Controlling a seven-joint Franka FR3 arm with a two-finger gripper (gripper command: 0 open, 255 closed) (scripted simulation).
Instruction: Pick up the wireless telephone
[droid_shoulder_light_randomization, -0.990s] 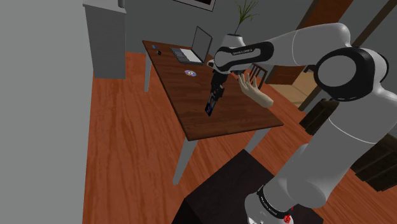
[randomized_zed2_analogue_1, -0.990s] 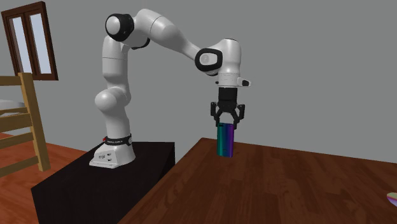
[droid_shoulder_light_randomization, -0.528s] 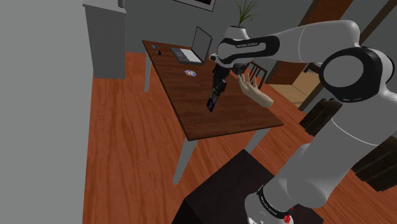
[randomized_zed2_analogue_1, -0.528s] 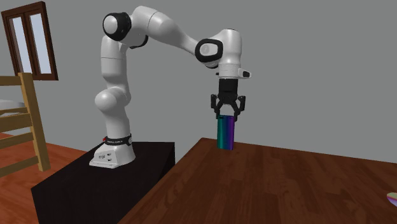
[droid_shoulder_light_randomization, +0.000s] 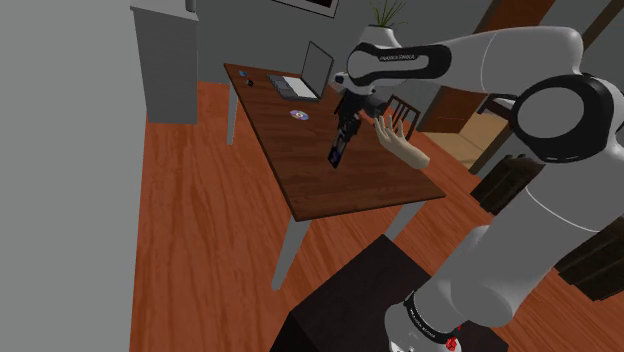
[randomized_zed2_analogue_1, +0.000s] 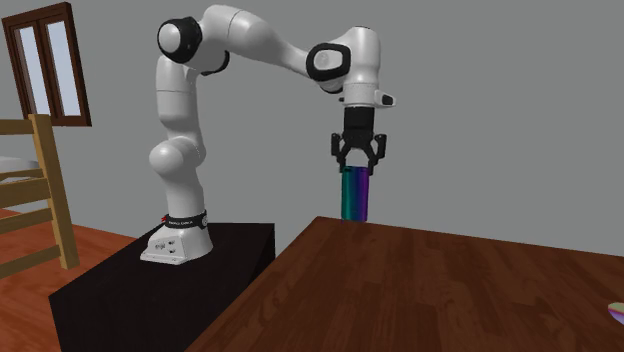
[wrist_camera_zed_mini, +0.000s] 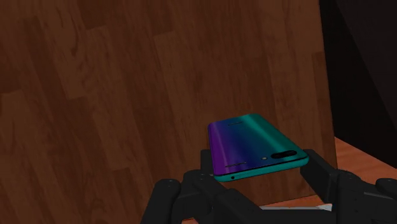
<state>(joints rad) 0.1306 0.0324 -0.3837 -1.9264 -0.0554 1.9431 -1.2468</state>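
Gripper (randomized_zed2_analogue_1: 356, 168) clamped on upright teal-purple telephone (randomized_zed2_analogue_1: 354, 195), above the tabletop (randomized_zed2_analogue_1: 450, 290) near one edge. Arm label (droid_shoulder_light_randomization: 392, 57) reads FRANKA EMIKA.

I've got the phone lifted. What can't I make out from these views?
Front face of the phone: wrist view, turned away from the camera.
The small dark item by the laptop: shoulder view, too small to identify.
The pale object: second exterior view, cut off by the right edge.

phone (wrist_camera_zed_mini: 257, 147): purple fading to teal-green gradient | tool (randomized_zed2_analogue_1: 358, 166): all black | surface (randomized_zed2_analogue_1: 450, 290): dark red-brown wood grain | arm (randomized_zed2_analogue_1: 250, 35): white, dark joints | stand (randomized_zed2_analogue_1: 120, 285): black | floor (droid_shoulder_light_randomization: 190, 200): orange-brown planks | wall (randomized_zed2_analogue_1: 500, 100): plain grey | hand model (droid_shoulder_light_randomization: 402, 145): pale beige | window frame (randomized_zed2_analogue_1: 12, 60): dark red-brown
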